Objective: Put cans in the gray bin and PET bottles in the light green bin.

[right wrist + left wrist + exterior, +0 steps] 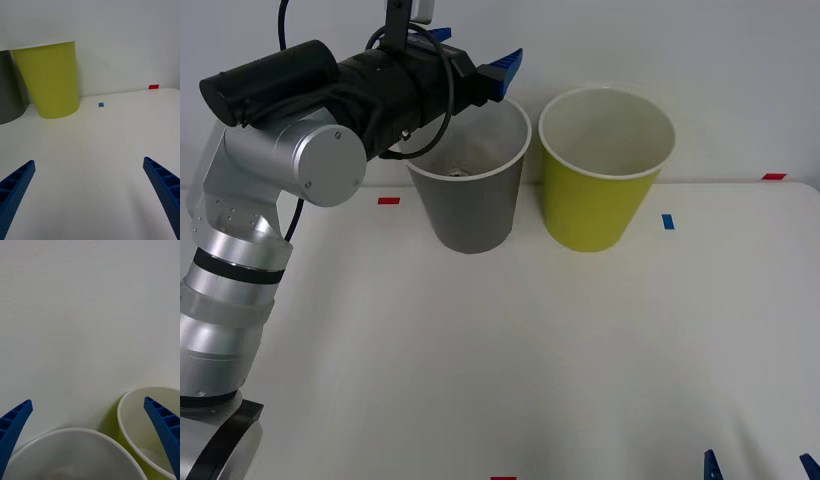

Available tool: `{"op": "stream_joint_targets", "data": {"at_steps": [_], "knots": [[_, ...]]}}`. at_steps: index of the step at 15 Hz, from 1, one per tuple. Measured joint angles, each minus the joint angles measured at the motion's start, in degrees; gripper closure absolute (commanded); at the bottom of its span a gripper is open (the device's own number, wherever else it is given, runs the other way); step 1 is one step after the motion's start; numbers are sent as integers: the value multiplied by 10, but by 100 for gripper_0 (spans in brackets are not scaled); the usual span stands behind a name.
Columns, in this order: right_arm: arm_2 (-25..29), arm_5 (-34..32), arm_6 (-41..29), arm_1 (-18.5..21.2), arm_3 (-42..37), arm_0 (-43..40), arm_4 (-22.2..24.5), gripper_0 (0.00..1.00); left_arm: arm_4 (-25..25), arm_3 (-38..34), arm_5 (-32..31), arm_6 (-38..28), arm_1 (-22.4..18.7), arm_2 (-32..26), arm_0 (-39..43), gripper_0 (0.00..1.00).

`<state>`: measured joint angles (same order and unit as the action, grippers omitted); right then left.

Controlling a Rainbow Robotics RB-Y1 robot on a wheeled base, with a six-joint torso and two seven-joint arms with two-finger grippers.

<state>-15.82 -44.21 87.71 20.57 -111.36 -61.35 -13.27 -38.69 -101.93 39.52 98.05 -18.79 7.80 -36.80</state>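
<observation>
The left claw hangs spread wide and empty over the rim of the gray bin, which stands on the white surface just beside the light green bin. Something silvery lies in the gray bin's bottom. The right claw waits low near the surface's front edge, fingers wide apart.

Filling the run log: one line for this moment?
left gripper: open, above gray bin | right gripper: open, low over table | light green bin: beside

Plain white wall behind; white table with small tape marks.
</observation>
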Motion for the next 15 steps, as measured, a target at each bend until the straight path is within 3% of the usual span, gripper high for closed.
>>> {"op": "stream_joint_targets", "data": {"at_steps": [3,8,15], "knots": [[0,0,0,0,0,0,0,0,-44,-3,10,4,-19,0,1,0],[0,0,0,0,0,0,0,0,-75,-73,121,-6,-65,-23,5,0],[0,0,0,0,0,0,0,0,-71,-247,133,-9,-72,-93,182,0]]}}
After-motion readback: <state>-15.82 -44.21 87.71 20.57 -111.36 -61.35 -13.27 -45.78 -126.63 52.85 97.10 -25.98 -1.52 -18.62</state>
